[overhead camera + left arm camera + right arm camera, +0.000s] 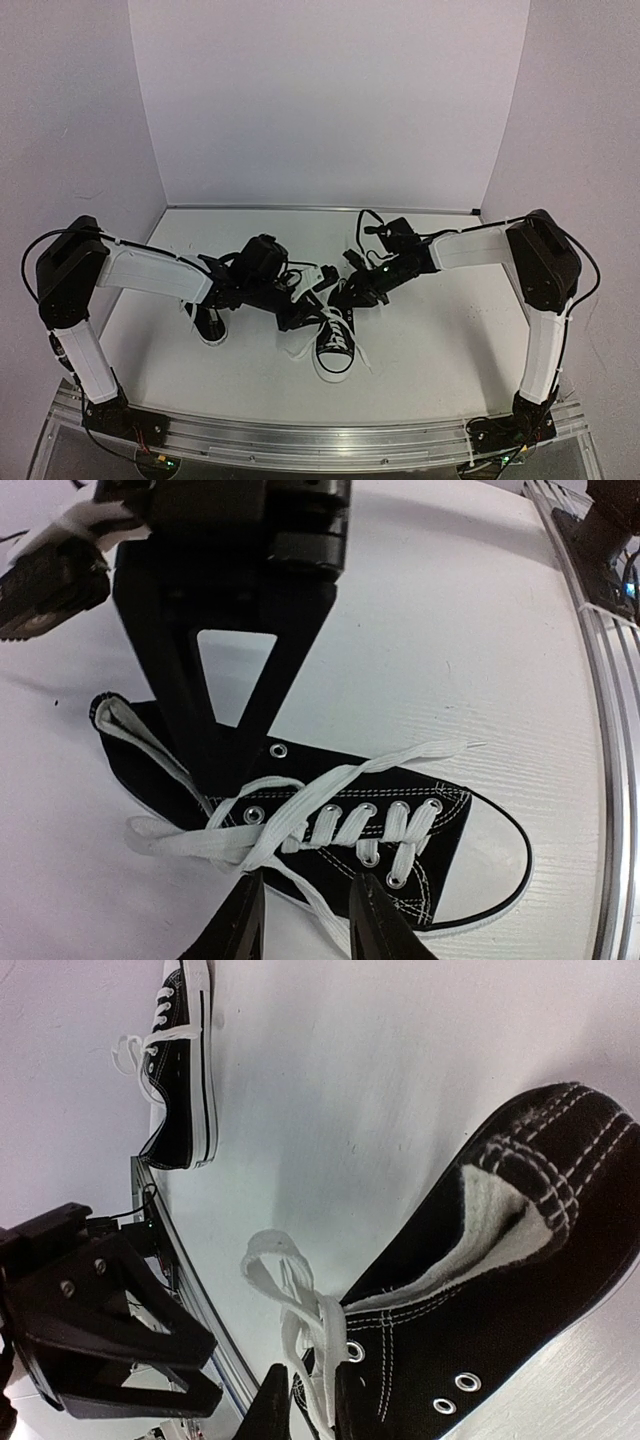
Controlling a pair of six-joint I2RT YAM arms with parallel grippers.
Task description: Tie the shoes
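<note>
One of the shoes, a black sneaker point(336, 348) with white laces, lies mid-table with its toe toward the arms' bases. Both grippers meet over its open top. My left gripper point(312, 920) is open at the shoe's point(400, 830) side, with a loose lace strand point(318, 905) running between its fingers. My right gripper point(312, 1405) stands slightly open beside the top eyelet. A lace point(325, 1350) lies between its fingers, and a lace loop point(272, 1260) stands free above them. The other shoe point(207, 325) sits to the left, half hidden under the left arm.
White walls enclose the table on three sides. A metal rail point(320, 440) with the arm bases and wiring runs along the near edge. The right gripper's black body point(225, 630) hangs over the shoe's heel. The left shoe point(180, 1070) lies laced on the tabletop.
</note>
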